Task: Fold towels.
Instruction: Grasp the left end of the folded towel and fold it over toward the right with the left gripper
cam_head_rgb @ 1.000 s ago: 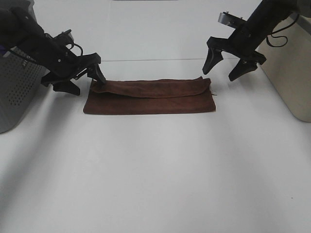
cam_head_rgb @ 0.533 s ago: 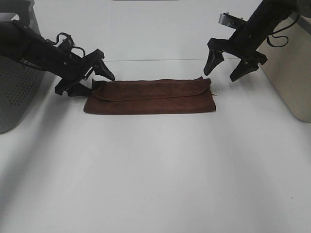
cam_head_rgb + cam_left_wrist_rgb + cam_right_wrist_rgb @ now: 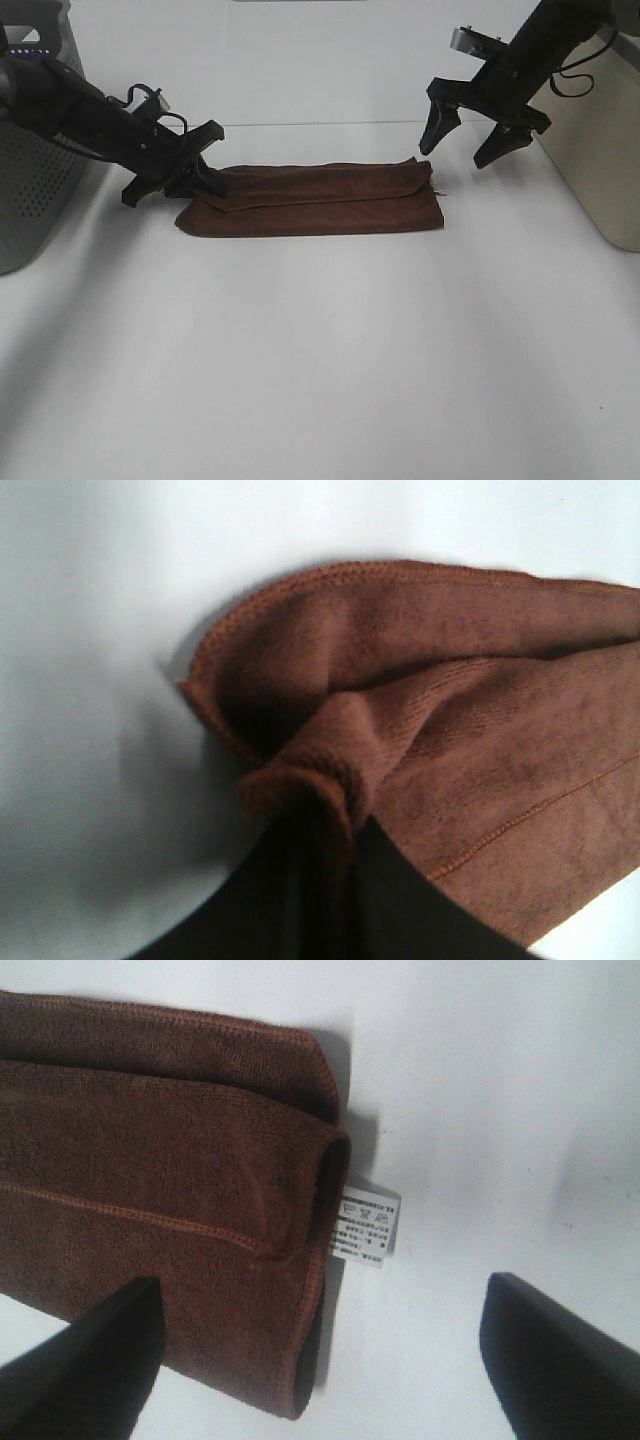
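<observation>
The dark reddish-brown towel [image 3: 320, 210] lay on the white tabletop [image 3: 320, 360] as a long strip, folded into 2 layers lengthwise, with the upper layer's edge running slightly crooked along the strip. It sat between the 2 arms, toward the far half of the tabletop.

The left pincer [image 3: 200, 178] was down at the towel's left end and clenched on that corner. In the left wrist view the cloth [image 3: 480, 680] bunched into a raised ridge that ran straight into the closed dark fingers [image 3: 300, 900], and the stitched hem curled up off the surface around the pinch.

The right pincer [image 3: 466, 135] hung above the tabletop just beyond the towel's right end, released, with its 2 fingers spread wide and nothing between them. From the right wrist camera, the fingers [image 3: 80, 1370] stood on either side of the towel's end [image 3: 150, 1160], clear of it. A small white tag [image 3: 364, 1225] stuck out from that end and lay flat on the tabletop.

A grey perforated basket [image 3: 30, 190] stood at the left edge, behind the left arm, and a beige container [image 3: 600, 170] at the right edge.
</observation>
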Controlling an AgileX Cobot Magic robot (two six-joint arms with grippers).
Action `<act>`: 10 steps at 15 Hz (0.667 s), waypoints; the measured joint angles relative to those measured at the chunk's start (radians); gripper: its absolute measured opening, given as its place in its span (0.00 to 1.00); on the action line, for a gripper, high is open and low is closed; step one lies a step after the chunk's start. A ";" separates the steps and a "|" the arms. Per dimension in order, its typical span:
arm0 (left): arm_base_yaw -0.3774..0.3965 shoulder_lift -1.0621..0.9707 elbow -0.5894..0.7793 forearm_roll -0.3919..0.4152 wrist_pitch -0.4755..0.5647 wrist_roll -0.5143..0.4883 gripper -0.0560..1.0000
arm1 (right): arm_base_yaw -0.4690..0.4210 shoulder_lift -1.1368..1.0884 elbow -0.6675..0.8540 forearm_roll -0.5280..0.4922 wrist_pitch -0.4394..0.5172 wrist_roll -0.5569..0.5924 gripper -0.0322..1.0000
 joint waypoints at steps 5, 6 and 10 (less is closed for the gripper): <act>-0.001 -0.010 -0.158 0.246 0.160 -0.188 0.09 | 0.000 0.000 -0.001 0.000 0.000 0.001 0.83; -0.001 -0.021 -0.198 0.302 0.201 -0.231 0.09 | 0.000 0.000 -0.001 0.000 0.000 0.001 0.83; -0.001 -0.038 -0.357 0.439 0.344 -0.335 0.09 | 0.000 0.000 -0.002 0.000 0.000 0.001 0.83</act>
